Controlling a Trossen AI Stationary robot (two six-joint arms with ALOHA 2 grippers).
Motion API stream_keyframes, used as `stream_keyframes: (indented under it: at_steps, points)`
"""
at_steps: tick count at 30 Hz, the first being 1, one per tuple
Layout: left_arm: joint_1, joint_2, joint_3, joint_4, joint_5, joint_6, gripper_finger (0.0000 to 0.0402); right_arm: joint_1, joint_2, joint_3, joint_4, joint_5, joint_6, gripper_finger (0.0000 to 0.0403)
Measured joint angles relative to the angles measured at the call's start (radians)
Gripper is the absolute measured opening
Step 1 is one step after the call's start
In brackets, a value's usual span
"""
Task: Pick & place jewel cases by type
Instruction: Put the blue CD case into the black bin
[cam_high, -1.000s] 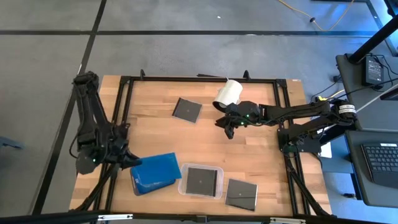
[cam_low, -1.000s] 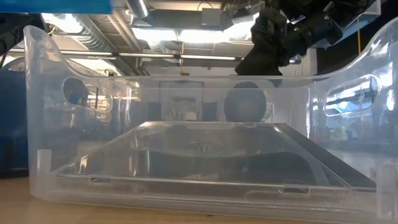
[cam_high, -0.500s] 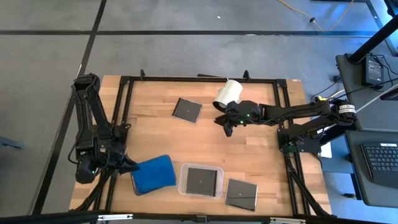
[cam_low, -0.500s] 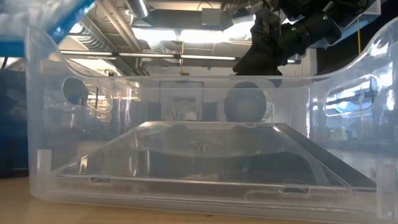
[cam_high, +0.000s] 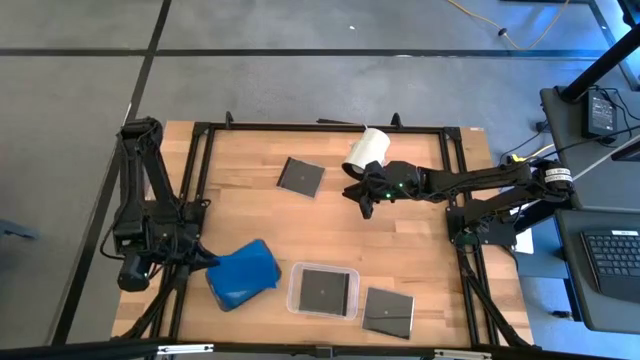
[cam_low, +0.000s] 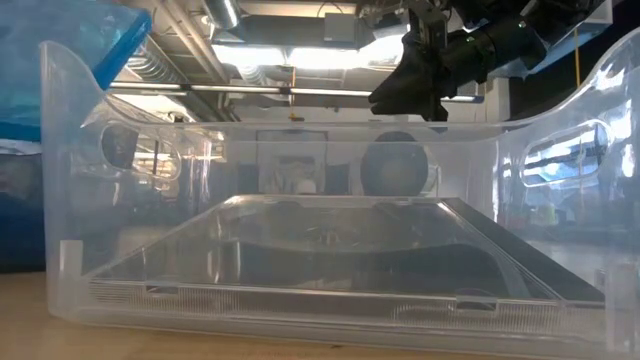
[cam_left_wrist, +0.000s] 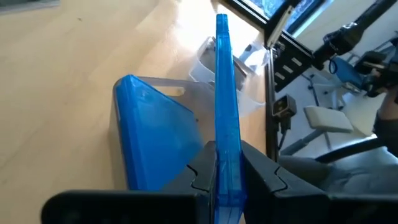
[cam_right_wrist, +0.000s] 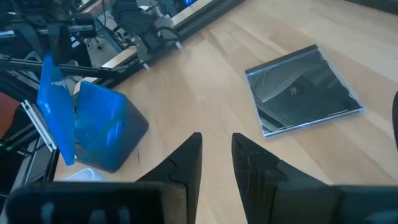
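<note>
Blue translucent jewel case (cam_left_wrist: 224, 112) sits pinched edge-on in my left gripper (cam_left_wrist: 222, 180), jaws clamped on its flat faces, lifted over the near-left counter (cam_high: 250, 220) above the blue tray (cam_high: 243, 275). Judging by looks: thin, stiff, light, slick plastic, prone to cracking, so grip faces near an edge. My right gripper (cam_right_wrist: 214, 155) hovers, jaws slightly spread, near a dark case (cam_right_wrist: 305, 87).

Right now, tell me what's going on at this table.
The left pincer is shut on a blue jewel case, holding it on edge above the blue-looking tray near the table's front left. The right pincer hovers open mid-table, close to a dark jewel case. Another dark case lies in the clear tray.
</note>
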Motion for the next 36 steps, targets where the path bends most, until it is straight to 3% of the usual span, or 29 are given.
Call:
stream_keyframes:
  at_steps: [6,15,24,28,36]
  points:
    - [0.002,0.0,0.0,-0.085,-0.01,-0.103,0.004,0.0,0.0,0.0,0.001,0.0,-0.003,0.0091]
    - [0.002,0.0,0.042,-0.108,-0.03,-0.07,0.0038,0.0,0.0,0.0,0.001,0.0,-0.004,0.0091]
    - [0.002,-0.003,0.094,-0.245,-0.051,-0.122,0.0037,0.0,0.0,0.0,0.001,0.0,-0.002,0.0091]
    - [0.025,0.008,0.093,-0.313,0.009,-0.188,0.0038,0.0,0.0,0.0,0.001,0.0,-0.001,0.0091]
    - [0.037,0.027,0.081,-0.298,0.06,-0.24,0.0054,0.0,0.0,0.0,0.0,0.0,-0.004,0.0091]
